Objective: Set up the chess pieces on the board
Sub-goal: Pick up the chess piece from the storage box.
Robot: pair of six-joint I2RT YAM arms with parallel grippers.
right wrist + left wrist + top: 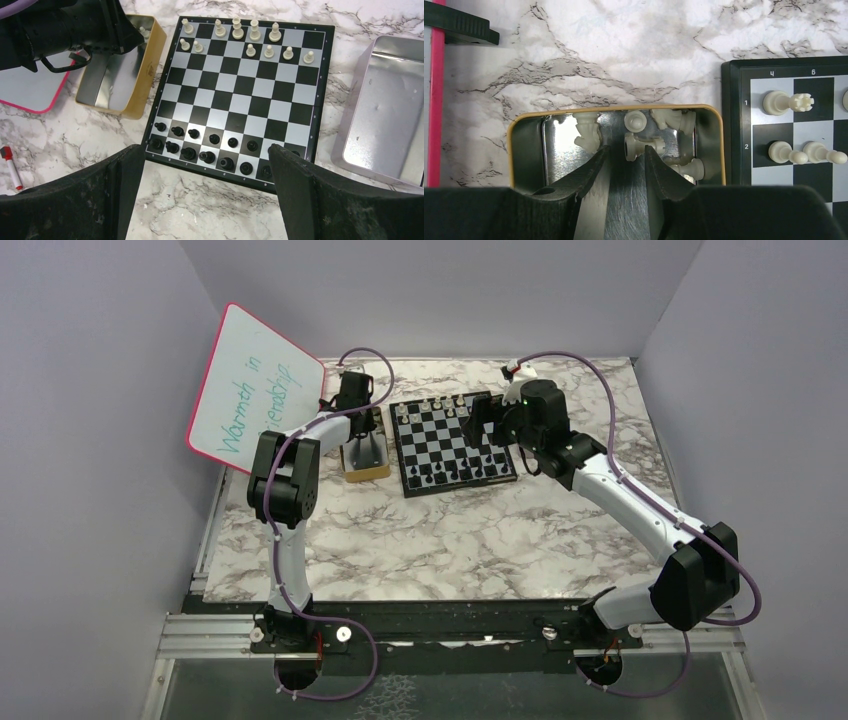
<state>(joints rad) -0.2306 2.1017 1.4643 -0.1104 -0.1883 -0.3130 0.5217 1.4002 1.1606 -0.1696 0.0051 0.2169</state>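
Your left gripper [626, 150] hung part-open inside the gold-rimmed tin [711, 112], astride a toppled pale piece [642, 146] with a gap showing, so nothing looked gripped. Your right gripper [202, 152] gaped empty above the board [240, 102], where black pieces [214, 138] stood along the near rows and pale ones [254, 31] part-filled the far rows. Such pieces were probably light, hard, slick and quick to roll: pinch across the narrow stem. Numbers 1 and 2 marked the board's rim. Beyond, a pink-edged whiteboard [255, 390] read "Warmth in"; its second line was unclear.
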